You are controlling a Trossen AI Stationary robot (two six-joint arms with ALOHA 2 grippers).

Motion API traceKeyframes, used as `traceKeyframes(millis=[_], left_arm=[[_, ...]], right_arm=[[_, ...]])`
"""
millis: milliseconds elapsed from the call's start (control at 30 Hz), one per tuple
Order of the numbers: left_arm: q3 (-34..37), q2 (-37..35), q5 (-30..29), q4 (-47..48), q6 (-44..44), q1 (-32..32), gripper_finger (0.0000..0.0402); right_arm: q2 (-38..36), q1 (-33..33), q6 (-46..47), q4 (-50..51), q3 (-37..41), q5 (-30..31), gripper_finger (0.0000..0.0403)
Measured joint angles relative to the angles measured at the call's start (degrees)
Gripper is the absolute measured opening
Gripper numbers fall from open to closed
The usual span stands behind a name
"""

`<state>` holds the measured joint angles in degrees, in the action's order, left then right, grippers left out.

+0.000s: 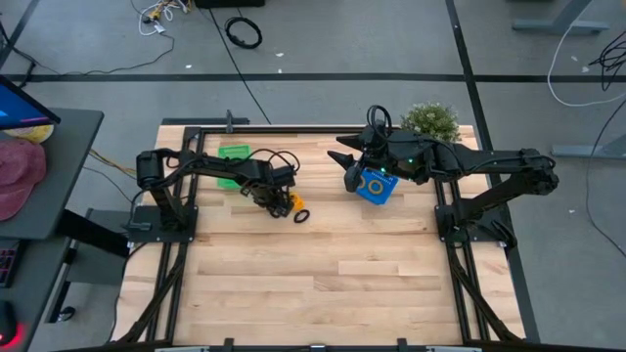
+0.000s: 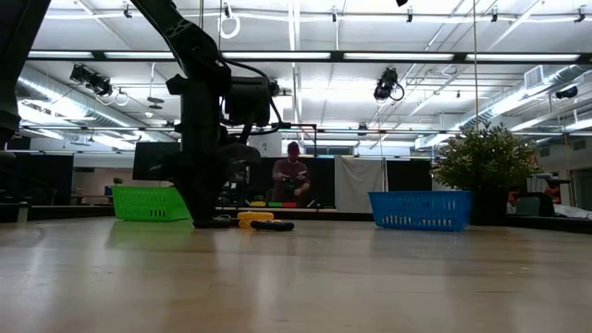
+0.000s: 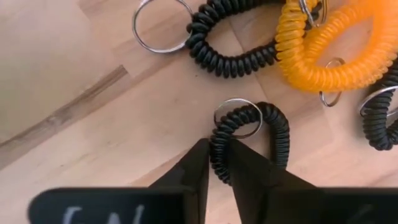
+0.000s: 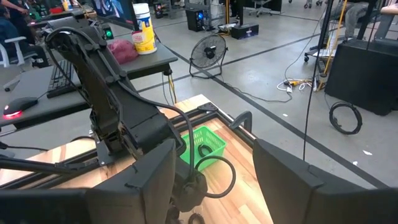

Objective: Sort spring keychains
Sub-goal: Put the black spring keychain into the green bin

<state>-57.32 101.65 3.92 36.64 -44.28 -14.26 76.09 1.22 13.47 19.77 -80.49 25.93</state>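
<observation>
Black keychain, light and springy, sits pinched at its coil by the left end effector; right end effector spread.

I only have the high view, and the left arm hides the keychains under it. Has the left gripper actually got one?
Observer: Yes. In the left wrist view the left gripper is pinched on the coil of a black keychain.
Operator: Is it lifted?
Observer: It looks not; the low view shows that gripper down at the table top.
Operator: What lies next to it?
Observer: Orange keychains and another black keychain, close by on the wood.
</observation>
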Motion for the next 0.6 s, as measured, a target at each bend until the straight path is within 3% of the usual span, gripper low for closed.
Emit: traceKeyframes(millis=[333,600], left_arm=[[0.0,-0.7,1.3,0.3,1.5,0.0,0.0033],[0.0,-9.8,2.3,1.8,1.5,0.8,0.0033]], right_arm=[[0.0,0.0,0.0,0.0,0.0,0.0,0.0217],[0.0,0.0,-0.4,0.0,0.0,0.0,0.0217]])
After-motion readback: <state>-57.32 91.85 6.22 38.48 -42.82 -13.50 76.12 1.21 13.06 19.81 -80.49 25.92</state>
